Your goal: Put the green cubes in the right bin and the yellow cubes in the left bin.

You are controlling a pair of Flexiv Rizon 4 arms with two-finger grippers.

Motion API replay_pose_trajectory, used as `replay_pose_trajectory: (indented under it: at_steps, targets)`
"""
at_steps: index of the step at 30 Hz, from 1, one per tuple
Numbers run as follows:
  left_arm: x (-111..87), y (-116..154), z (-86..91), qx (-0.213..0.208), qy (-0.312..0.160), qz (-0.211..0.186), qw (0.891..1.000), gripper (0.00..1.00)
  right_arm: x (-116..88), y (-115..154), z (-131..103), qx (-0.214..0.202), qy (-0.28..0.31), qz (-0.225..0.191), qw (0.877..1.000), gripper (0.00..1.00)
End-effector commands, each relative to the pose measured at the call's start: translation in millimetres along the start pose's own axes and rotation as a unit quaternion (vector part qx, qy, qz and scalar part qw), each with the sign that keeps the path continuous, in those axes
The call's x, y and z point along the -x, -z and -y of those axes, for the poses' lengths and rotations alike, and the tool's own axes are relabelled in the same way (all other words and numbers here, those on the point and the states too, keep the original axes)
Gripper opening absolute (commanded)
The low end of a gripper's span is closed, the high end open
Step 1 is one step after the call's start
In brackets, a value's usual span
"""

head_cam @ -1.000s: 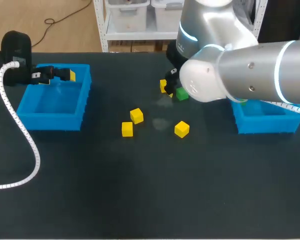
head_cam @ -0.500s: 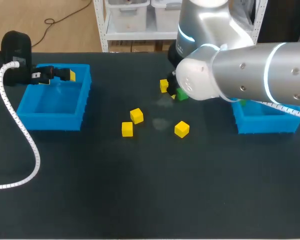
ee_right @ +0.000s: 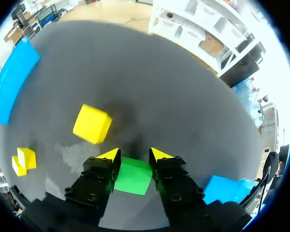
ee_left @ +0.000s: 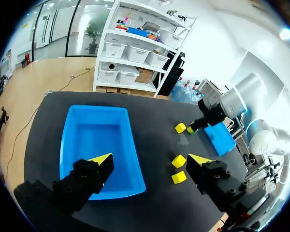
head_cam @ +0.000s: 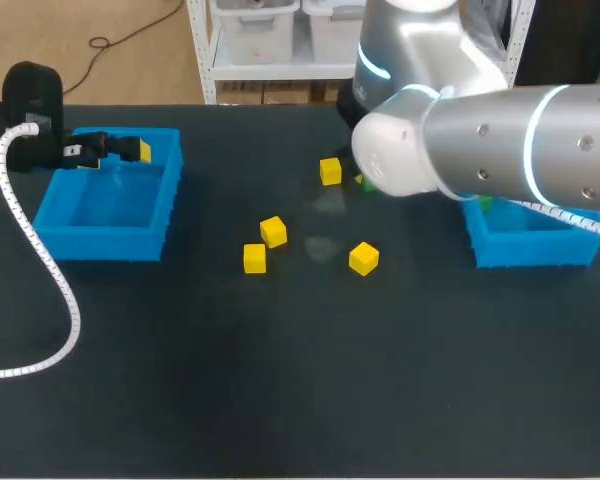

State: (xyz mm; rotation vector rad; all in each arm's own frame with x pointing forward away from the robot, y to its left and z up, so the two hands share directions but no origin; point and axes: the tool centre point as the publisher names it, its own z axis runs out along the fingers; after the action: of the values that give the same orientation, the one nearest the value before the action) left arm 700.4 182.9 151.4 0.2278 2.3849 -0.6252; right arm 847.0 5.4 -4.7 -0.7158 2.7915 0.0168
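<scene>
Right arm edged toward twelve o'clock, baring a yellow cube (head_cam: 330, 171), my right claw (ee_right: 134, 155) clamped on the green cube (ee_right: 133, 177) at its three o'clock, left claw (ee_left: 151, 159) wide open, empty, above the left bin (ee_left: 97, 137).

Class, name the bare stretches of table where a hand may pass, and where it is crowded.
Bare: the table nearer than the yellow cubes; the strip between left bin and cubes. Crowded: from those cubes past the green cube to the right bin.
</scene>
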Motion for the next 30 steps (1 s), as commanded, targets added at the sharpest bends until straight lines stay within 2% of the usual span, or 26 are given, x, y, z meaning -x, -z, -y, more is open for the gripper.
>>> replay_pose_trajectory:
  at_steps: [1,7,11,14,17,22,26,30]
  targets:
    - [-1.3,0.1,-1.7,-0.004,-0.001,0.003,1.000,1.00,1.1,39.1,24.3,-0.012,-0.024,0.043,0.999,0.00]
    - [-1.3,0.1,-1.7,-0.004,-0.001,0.003,1.000,1.00,8.0,108.3,86.4,-0.040,-0.097,0.126,0.986,0.00]
    - [-1.3,0.1,-1.7,-0.004,-0.001,0.003,1.000,1.00,-7.2,144.0,121.8,-0.055,-0.139,0.161,0.976,0.00]
    - [-1.3,0.1,-1.7,-0.004,-0.001,0.003,1.000,1.00,-25.8,160.1,142.0,-0.063,-0.167,0.174,0.968,0.00]
    - [-1.3,0.1,-1.7,-0.004,-0.001,0.003,1.000,1.00,-47.8,167.3,156.0,-0.070,-0.193,0.178,0.962,0.00]
    - [-1.3,0.1,-1.7,-0.004,-0.001,0.003,1.000,1.00,-82.0,162.3,166.6,-0.072,-0.234,0.166,0.955,0.00]
    - [-1.3,0.1,-1.7,-0.004,-0.001,0.003,1.000,1.00,-99.9,156.9,163.4,-0.064,-0.254,0.159,0.952,0.00]
    - [-1.3,0.1,-1.7,-0.004,-0.001,0.003,1.000,1.00,-107.4,149.1,152.0,-0.048,-0.266,0.153,0.951,0.00]
